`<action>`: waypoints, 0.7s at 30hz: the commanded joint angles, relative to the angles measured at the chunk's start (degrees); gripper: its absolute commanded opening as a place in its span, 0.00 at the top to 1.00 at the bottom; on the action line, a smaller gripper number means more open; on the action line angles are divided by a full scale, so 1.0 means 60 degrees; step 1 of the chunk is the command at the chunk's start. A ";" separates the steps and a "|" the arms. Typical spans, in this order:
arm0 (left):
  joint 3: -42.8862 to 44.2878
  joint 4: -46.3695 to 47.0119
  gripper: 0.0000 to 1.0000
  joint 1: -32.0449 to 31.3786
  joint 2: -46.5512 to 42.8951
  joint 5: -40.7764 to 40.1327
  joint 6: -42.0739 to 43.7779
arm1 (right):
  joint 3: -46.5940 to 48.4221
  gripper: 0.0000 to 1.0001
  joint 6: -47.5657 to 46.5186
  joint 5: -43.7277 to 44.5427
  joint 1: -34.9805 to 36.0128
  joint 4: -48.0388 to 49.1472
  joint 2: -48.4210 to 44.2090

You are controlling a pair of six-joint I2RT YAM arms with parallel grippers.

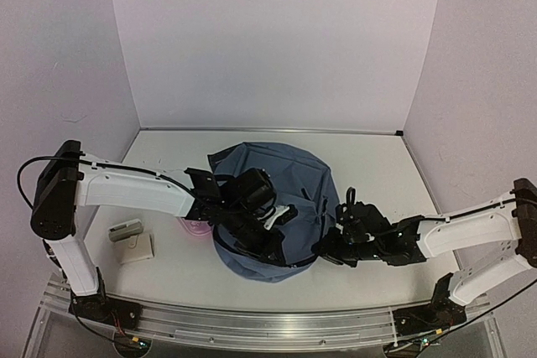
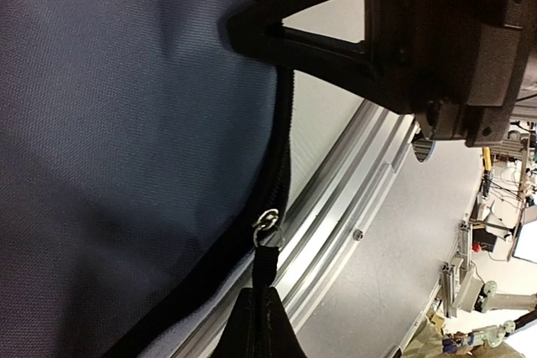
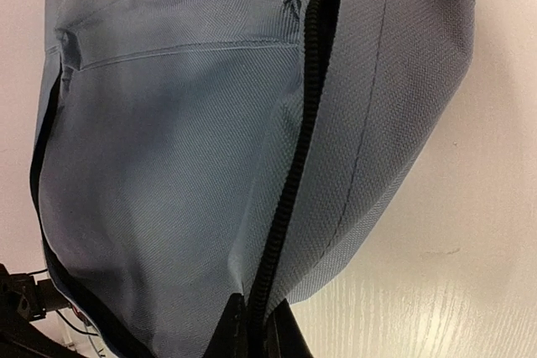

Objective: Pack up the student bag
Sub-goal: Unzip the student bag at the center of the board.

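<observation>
Only a pink sliver (image 1: pixel 195 230) shows beside the student bag (image 1: pixel 285 173).

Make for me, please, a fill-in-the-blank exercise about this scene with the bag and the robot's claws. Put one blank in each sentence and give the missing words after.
1. The student bag is made of ____ fabric.
2. The right claw is shut on the bag's black ____.
3. A small ____ case peeks out at the bag's left edge in the top view.
4. The bag lies on a ____ table.

Missing words: blue; zipper; pink; white.
</observation>
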 commanded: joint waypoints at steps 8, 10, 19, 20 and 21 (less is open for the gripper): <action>-0.0555 -0.1039 1.00 0.0640 -0.1395 -0.1422 -0.0319 | -0.0075 1.00 0.0366 0.0968 -0.0104 0.0162 0.0163; -0.0715 -0.1092 1.00 0.0768 -0.1606 -0.1402 -0.0339 | -0.0084 1.00 0.0347 0.0983 -0.0189 0.0163 0.0210; -0.1513 -0.1467 1.00 0.1660 -0.2337 -0.1217 -0.0225 | -0.0264 1.00 0.0227 0.0969 -0.0571 0.0152 0.0007; -0.1577 -0.1504 1.00 0.1756 -0.2439 -0.1218 -0.0171 | -0.0278 1.00 0.0220 0.0969 -0.0619 0.0150 -0.0041; -0.1622 -0.1549 1.00 0.1882 -0.2511 -0.1221 -0.0110 | -0.0291 1.00 0.0207 0.0969 -0.0647 0.0148 -0.0079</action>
